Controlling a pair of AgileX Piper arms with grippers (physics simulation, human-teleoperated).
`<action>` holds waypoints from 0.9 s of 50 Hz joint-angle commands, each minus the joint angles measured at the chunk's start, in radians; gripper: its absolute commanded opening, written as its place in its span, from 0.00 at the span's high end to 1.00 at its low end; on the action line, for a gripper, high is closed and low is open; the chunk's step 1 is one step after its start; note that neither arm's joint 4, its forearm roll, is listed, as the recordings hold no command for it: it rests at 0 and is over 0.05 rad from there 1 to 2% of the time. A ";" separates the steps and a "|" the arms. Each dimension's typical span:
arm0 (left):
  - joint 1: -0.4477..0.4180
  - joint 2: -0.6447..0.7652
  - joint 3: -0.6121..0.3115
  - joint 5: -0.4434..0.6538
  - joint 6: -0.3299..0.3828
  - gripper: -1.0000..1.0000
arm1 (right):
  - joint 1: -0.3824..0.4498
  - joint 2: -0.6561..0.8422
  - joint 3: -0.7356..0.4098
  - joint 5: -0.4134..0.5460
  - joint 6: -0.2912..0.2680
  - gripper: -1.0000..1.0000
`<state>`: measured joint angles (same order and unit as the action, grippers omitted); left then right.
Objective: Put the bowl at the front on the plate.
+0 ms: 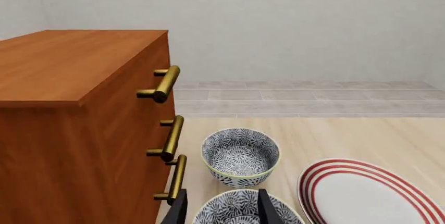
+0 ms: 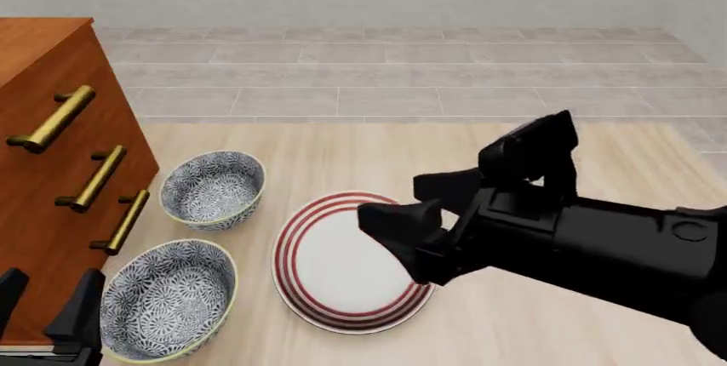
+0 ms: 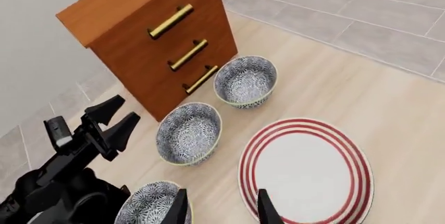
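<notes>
Three alike blue-patterned bowls stand in a row beside the drawer chest. The bowl at the front (image 3: 154, 211) shows only in the right wrist view, partly cut by the frame edge; in the front view it is out of view. The red-ringed plate (image 2: 340, 265) (image 3: 306, 169) (image 1: 368, 193) lies to the right of the bowls with nothing on it. My right gripper (image 2: 393, 203) (image 3: 222, 211) hovers open above the plate's near side, holding nothing. My left gripper (image 2: 48, 305) (image 1: 222, 211) (image 3: 118, 114) is open and empty, low at the left beside the middle bowl (image 2: 168, 298) (image 1: 236, 203) (image 3: 189, 133).
The far bowl (image 2: 213, 189) (image 1: 240, 156) (image 3: 245, 81) stands behind the middle one. A wooden drawer chest (image 2: 51, 85) (image 1: 70, 104) (image 3: 139, 21) with three brass handles (image 2: 119, 221) walls off the left side. Pale wooden table (image 2: 546, 153) stretches to the right and behind the plate.
</notes>
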<state>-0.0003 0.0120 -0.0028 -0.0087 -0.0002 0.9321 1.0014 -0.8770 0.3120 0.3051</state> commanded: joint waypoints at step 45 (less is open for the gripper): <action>0.000 0.000 0.000 0.000 0.000 0.00 | 0.186 0.433 0.017 -0.260 0.126 0.00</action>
<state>-0.0004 0.0121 -0.0028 -0.0087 0.0000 1.0939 1.3790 -0.8638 0.0912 0.4124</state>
